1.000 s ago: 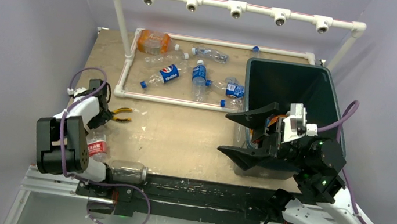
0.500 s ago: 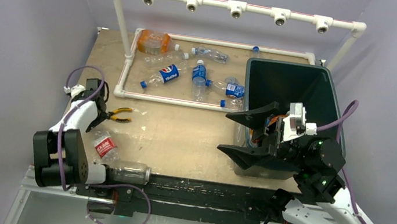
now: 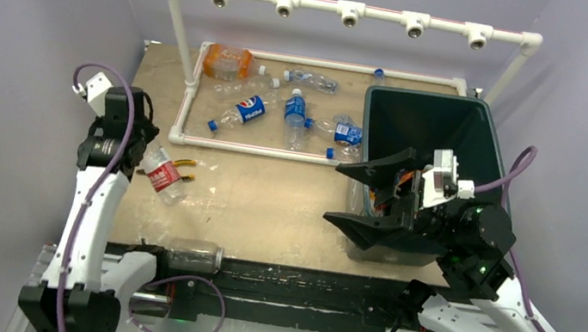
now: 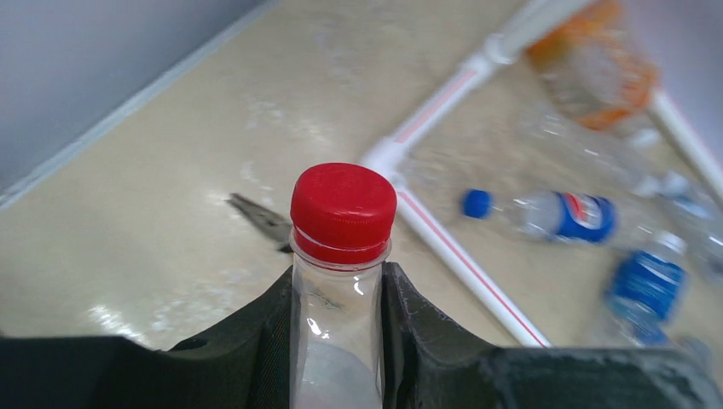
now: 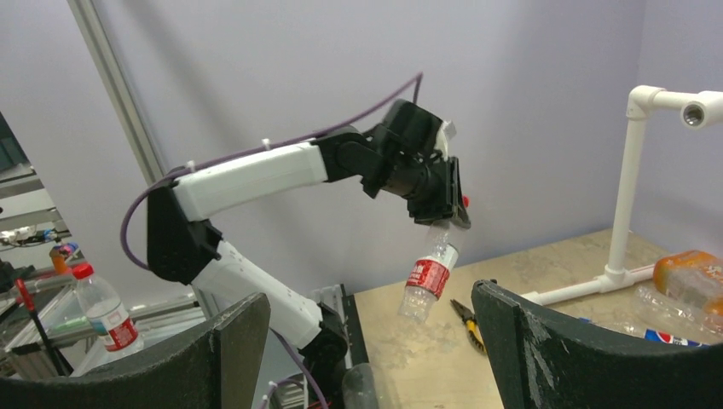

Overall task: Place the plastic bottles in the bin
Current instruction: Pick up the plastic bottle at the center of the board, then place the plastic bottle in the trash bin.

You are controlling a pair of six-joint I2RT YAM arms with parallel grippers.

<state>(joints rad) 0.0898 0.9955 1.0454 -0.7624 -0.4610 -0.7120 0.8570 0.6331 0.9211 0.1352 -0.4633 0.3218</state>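
My left gripper (image 4: pixel 338 290) is shut on the neck of a clear plastic bottle (image 4: pixel 337 341) with a red cap (image 4: pixel 344 211). The bottle (image 3: pixel 161 172) has a red label and hangs tilted above the table's left side, seen from afar in the right wrist view (image 5: pixel 429 274). My right gripper (image 3: pixel 360 197) stands open and empty at the near left corner of the dark green bin (image 3: pixel 426 96). Several more bottles lie inside the white pipe frame: an orange one (image 3: pixel 227 62), blue-labelled ones (image 3: pixel 248 108) (image 3: pixel 296 110) and a clear one (image 3: pixel 311 81).
Yellow-handled pliers (image 3: pixel 181 169) lie on the table under the held bottle. A clear bottle (image 3: pixel 193 253) lies at the table's front edge. The white pipe frame (image 3: pixel 249 148) borders the back bottles, with a raised pipe rail (image 3: pixel 347 8) behind.
My left gripper closed on the red-labelled bottle near the front left of the table and lifted it up and away from the edge. The right arm has stayed still.
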